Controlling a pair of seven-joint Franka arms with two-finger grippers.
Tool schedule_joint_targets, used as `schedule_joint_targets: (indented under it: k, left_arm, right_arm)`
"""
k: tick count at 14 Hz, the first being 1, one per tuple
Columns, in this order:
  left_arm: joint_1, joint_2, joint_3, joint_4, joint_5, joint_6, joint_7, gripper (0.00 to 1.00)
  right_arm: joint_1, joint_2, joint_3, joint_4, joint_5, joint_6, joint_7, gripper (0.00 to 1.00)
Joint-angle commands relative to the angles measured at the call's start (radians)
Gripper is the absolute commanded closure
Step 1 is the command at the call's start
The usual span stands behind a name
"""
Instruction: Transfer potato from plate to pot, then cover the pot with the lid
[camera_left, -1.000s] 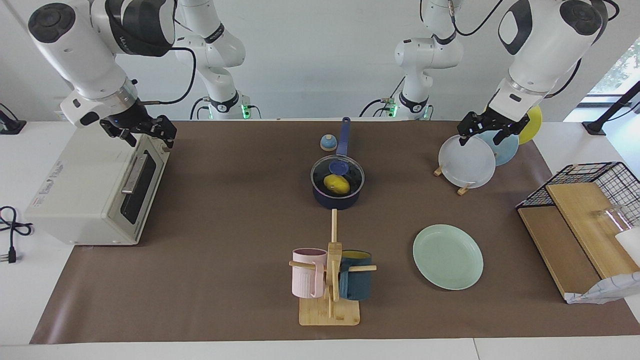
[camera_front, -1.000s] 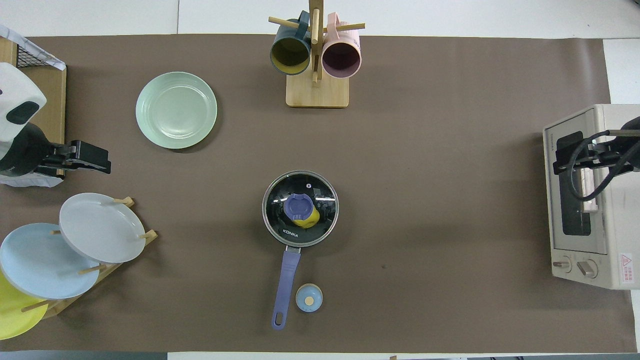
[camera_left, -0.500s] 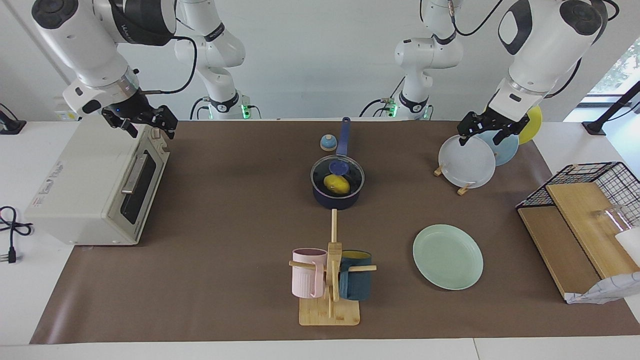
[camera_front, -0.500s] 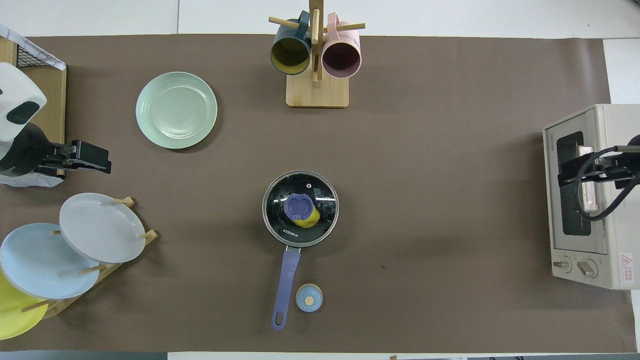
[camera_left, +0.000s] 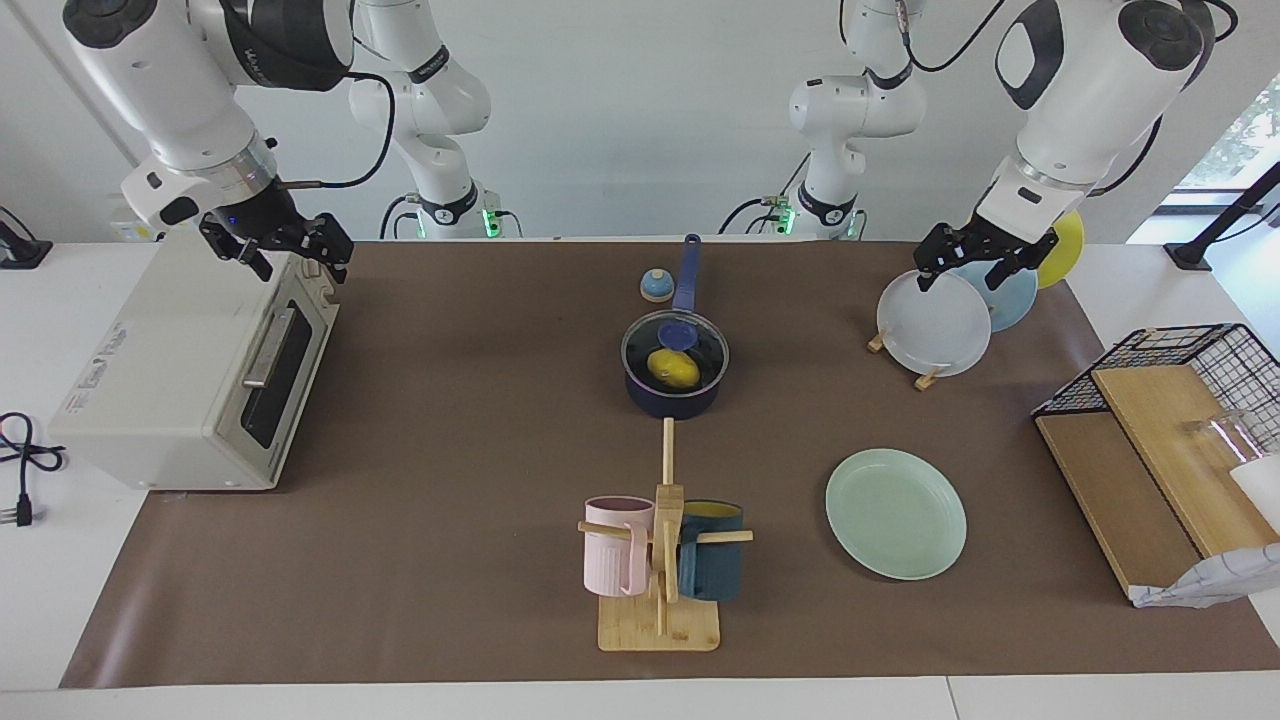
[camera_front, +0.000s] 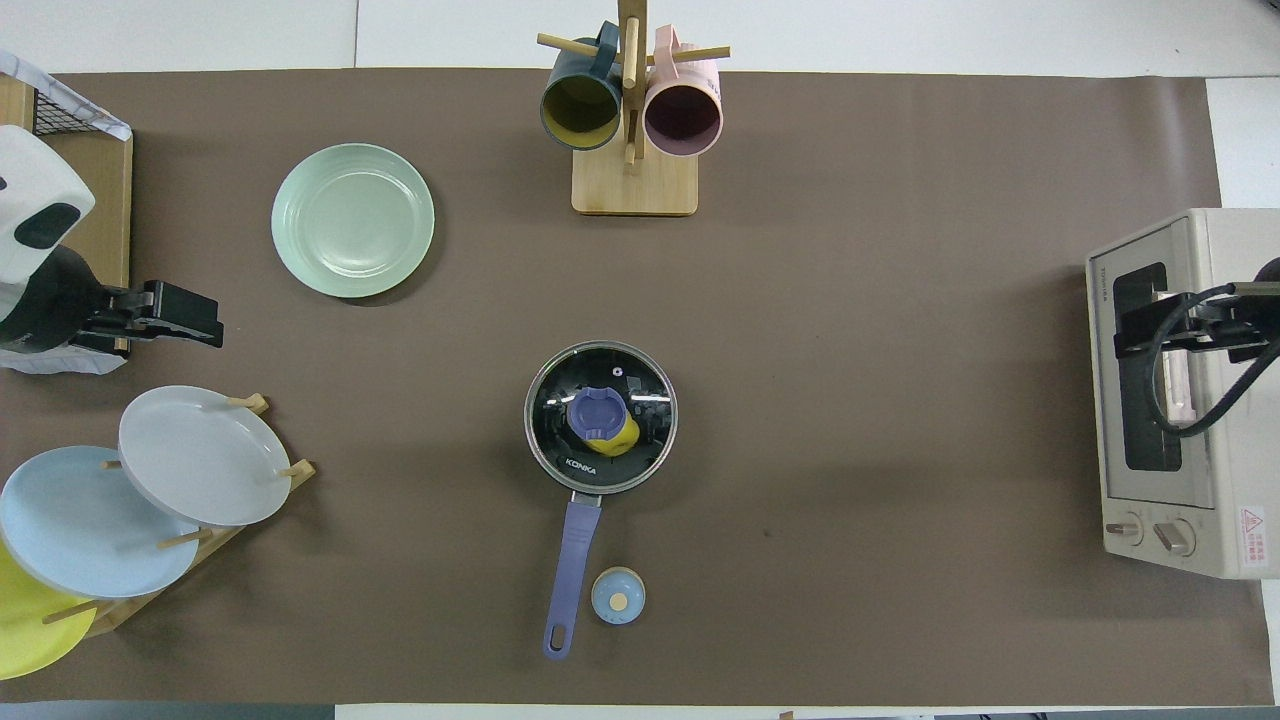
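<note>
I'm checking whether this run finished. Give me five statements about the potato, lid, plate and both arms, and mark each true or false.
1. The potato lies inside the pot. True.
2. The lid rests on the table beside the pot. False: it covers the pot.
3. The plate holds nothing. True.
4. The left tool grips the lid's knob. False: it hangs over the plate rack, empty.
5. The right tool is over the toaster oven. True.
</note>
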Motion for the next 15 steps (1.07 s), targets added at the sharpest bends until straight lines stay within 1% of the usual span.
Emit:
schedule_joint_targets:
  k: [1, 5, 8, 15]
  left_arm:
    - [-0.005, -0.008, 0.001, -0.01, -0.009, 0.01, -0.013, 0.0]
    - [-0.005, -0.009, 0.0, -0.01, -0.009, 0.01, -0.013, 0.0]
    - [-0.005, -0.009, 0.0, -0.01, -0.009, 0.01, -0.013, 0.0]
    - [-0.005, -0.008, 0.001, -0.01, -0.009, 0.01, -0.013, 0.0]
  right_arm:
    - [-0.001, -0.005, -0.004, -0.015, 0.004, 0.01, -0.012, 0.0]
    - [-0.002, -0.005, -0.007, -0.009, 0.034, 0.007, -0.015, 0.0]
    - [-0.001, -0.015, 0.001, -0.003, 0.032, 0.003, -0.016, 0.0]
    - [-0.001, -0.012, 0.006, 0.013, 0.031, -0.013, -0.02, 0.0]
